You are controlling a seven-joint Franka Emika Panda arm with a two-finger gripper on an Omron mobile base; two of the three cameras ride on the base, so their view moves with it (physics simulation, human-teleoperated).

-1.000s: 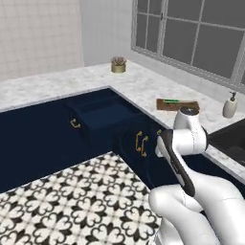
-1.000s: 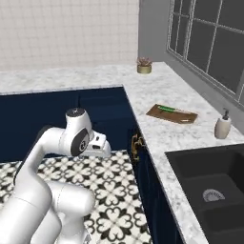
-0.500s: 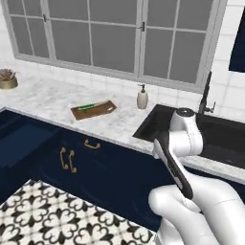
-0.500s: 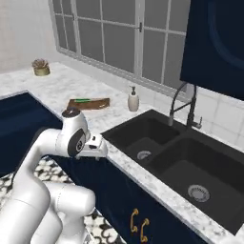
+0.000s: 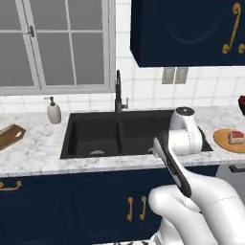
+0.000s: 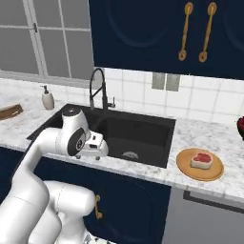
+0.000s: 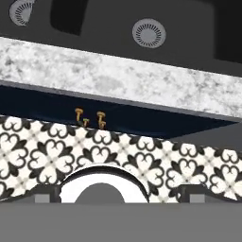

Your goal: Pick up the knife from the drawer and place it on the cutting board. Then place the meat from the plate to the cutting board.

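The round orange-tan plate [image 6: 184, 165] lies on the marble counter right of the sink, with the red, white-patched meat [image 6: 202, 159] on it. In the left base view the plate [image 5: 222, 139] and the meat [image 5: 236, 137] are at the far right. One end of the dark-brown cutting board [image 5: 10, 135] shows at the far left, also cutting board [image 6: 10, 112]. The knife and the drawer are out of view. My gripper [image 6: 93, 156] hangs over the counter's front edge by the sink, far from plate and board. It is open and empty, its fingertips [image 7: 47, 194] wide apart.
A black double sink [image 5: 119, 131] with a dark faucet [image 5: 118, 93] sits ahead. A soap dispenser [image 5: 54, 112] stands left of it. A dark-red plant [image 6: 240, 126] is at the right edge. Navy cabinets with brass handles [image 5: 135, 209] run below, and patterned floor [image 7: 118, 151] lies beneath.
The whole picture has shifted: the base has turned to the right, from the corner past the board to the sink and plate. The arm keeps its pose; the gripper stays open.
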